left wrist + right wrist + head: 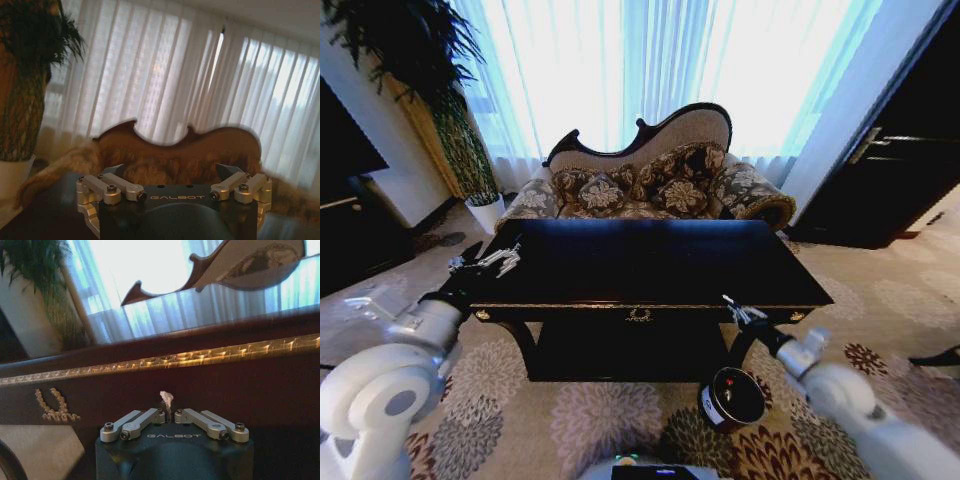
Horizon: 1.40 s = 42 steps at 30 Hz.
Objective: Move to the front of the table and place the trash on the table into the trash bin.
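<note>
— What is the left claw doing?
— It is hovering over the left end of the desk, fingers spread wide and gripping nothing. In the left wrist view the left claw is showing silver linkages splayed out on either side of a black body.
— How is the desk looking?
— Dark and glossy, its rectangular top mirroring the window light. A ribbed gold trim is running along the front edge, and a gold emblem is sitting at the centre of the apron.
— And the right claw?
— It is hanging just in front of the desk's front edge, towards the right corner. In the right wrist view its fingertips are drawn together, pinching a small white crumpled scrap that is sticking up between them.
— Where is the trash bin standing?
— It is standing upright on the patterned carpet, below that claw and just in front of the desk: a dark cylinder with a white label on its side.
</note>
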### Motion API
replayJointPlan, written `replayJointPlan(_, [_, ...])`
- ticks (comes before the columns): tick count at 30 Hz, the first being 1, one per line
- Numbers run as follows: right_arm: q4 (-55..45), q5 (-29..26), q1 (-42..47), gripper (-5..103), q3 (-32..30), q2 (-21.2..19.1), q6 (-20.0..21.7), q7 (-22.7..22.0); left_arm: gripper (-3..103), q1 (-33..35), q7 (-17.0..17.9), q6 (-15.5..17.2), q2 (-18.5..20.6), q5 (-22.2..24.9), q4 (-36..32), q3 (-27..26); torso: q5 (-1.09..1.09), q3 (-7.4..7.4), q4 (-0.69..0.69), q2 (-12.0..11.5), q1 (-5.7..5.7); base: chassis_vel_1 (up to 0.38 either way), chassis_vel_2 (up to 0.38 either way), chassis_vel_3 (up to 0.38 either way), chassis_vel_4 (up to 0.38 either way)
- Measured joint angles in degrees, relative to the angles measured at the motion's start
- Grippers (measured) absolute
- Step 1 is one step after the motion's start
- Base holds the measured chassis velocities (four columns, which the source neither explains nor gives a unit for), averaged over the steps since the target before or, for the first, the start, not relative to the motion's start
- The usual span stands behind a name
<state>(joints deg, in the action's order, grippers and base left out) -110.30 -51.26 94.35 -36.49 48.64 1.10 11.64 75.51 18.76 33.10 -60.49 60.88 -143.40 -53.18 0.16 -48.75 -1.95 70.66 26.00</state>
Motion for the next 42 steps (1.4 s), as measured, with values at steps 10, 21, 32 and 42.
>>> replayJointPlan(10, [2.5, 4.6, 1.4, 3, 2.5, 4.8, -1.7, 1.2, 100, 0.0, 0.2, -0.1, 0.3, 1.4, 0.2, -1.9, -0.18, 0.0, 0.09, 0.0, 0.0, 0.004, 0.0, -0.005, 0.003])
replayJointPlan(21, [21.4, 14.7, -8.9, 3, 13.8, 6.3, -0.7, -2.6, 100, 0.5, 0.1, -0.2, 1.4, 2.0, 0.6, -3.0, -0.19, 0.0, 0.09, 0.0, 0.01, 0.0, 0.0, 0.0, 0.0])
replayJointPlan(32, [45.6, 19.3, -25.3, 3, 22.4, 9.7, 1.2, -8.0, 100, 2.5, 0.4, 0.3, 3.9, 4.2, 1.0, -8.0, -0.17, 0.0, 0.11, 0.0, 0.01, 0.0, 0.0, 0.0, 0.0])
replayJointPlan(42, [60.9, 20.4, -35.1, 3, 22.2, 10.1, 0.1, -8.3, 100, 2.8, 0.5, 0.4, 5.5, 4.6, 1.7, -9.2, -0.17, 0.0, 0.1, 0.0, 0.01, 0.0, 0.0, 0.0, 0.0])
